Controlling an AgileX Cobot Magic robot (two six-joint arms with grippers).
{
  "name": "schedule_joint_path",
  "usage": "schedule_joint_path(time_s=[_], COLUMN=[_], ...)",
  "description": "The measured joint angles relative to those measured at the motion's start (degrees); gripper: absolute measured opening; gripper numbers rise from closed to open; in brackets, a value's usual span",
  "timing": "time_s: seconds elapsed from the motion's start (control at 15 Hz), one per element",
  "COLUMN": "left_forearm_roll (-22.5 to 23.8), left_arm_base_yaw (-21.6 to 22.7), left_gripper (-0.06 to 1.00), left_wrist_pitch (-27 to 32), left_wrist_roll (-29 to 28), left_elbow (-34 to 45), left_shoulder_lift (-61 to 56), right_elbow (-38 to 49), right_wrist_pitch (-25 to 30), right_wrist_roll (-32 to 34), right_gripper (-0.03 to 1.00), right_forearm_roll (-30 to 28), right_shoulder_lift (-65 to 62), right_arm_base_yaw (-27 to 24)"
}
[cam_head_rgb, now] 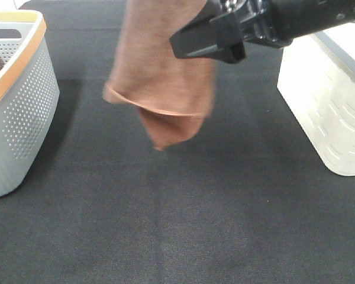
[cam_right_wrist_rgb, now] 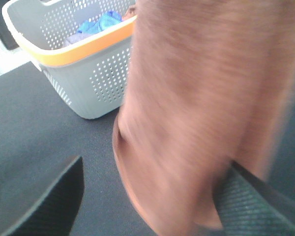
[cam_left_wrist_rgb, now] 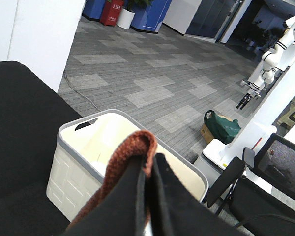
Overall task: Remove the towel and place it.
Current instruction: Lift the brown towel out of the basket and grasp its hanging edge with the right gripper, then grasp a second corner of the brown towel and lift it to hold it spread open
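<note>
Far left: grey plastic basket (cam_head_rgb: 21, 112), perforated walls, orange rim, rounded corners; the right wrist view shows a blue cloth (cam_right_wrist_rgb: 101, 22) bunched inside, plus something brownish at the edge, too blurred to name. It stands on a black table cover (cam_head_rgb: 165, 225) with a fine woven grain, flat and matte. Centre: the towel (cam_head_rgb: 160, 77) hangs in the air above the table, between the two containers and touching neither. It is reddish-brown with a fuzzy microfibre nap, draped in a loose fold, with a paler stitched hem curving across its lower part and one corner pointing down. It is motion-blurred. Its top runs out of the high view. In the left wrist view the left gripper (cam_left_wrist_rgb: 148, 164) has its black jaws pressed together on a thick rolled fold of the towel. Right of centre, the right gripper (cam_head_rgb: 204, 47), black, reaches in from the right in front of the towel. Its jaws are spread wide with the towel's lower part hanging between them; one textured pad (cam_right_wrist_rgb: 54, 201) is well clear of the cloth, and I cannot tell whether the other touches it. Far right: white plastic bin (cam_head_rgb: 325, 106), boxy, with ribbed panel walls, a grey rim and a smooth cream interior.
</note>
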Motion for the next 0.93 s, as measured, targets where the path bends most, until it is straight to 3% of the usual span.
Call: schedule_joint_path(time_s=[0.8,0.93], left_forearm_roll=[-0.1,-0.1], left_arm_base_yaw=[0.0,0.0], left_gripper=[0.01,0.01], left_wrist_pitch=[0.0,0.0], left_wrist_roll=[0.0,0.0], left_elbow=[0.0,0.0], left_shoulder_lift=[0.0,0.0], right_elbow=[0.0,0.0], right_wrist_pitch=[-1.2,-2.3], right_wrist_roll=[0.0,0.0], right_gripper=[0.62,0.47], right_forearm_roll=[1.0,1.0], right_shoulder_lift=[10.1,10.3], right_arm_base_yaw=[0.0,0.0])
